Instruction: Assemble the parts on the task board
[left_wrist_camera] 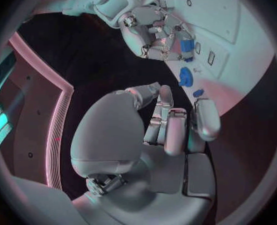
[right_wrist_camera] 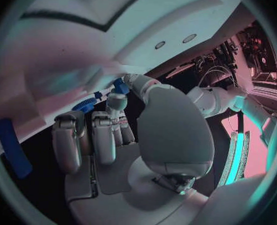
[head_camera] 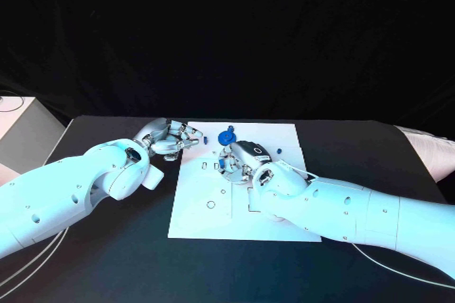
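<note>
The white flat task board (head_camera: 204,217) lies in the middle of the black table (head_camera: 104,263). The right hand (head_camera: 237,163) hangs over the board's middle and pinches a small blue part (left_wrist_camera: 187,47) in its fingertips, probably to bring it to a slot. A round blue toothed part (head_camera: 225,137) lies near the far edge of the board. The left hand (head_camera: 171,140) waits at the far left corner of the board, fingers apart and holding nothing, likely to leave free space.
</note>
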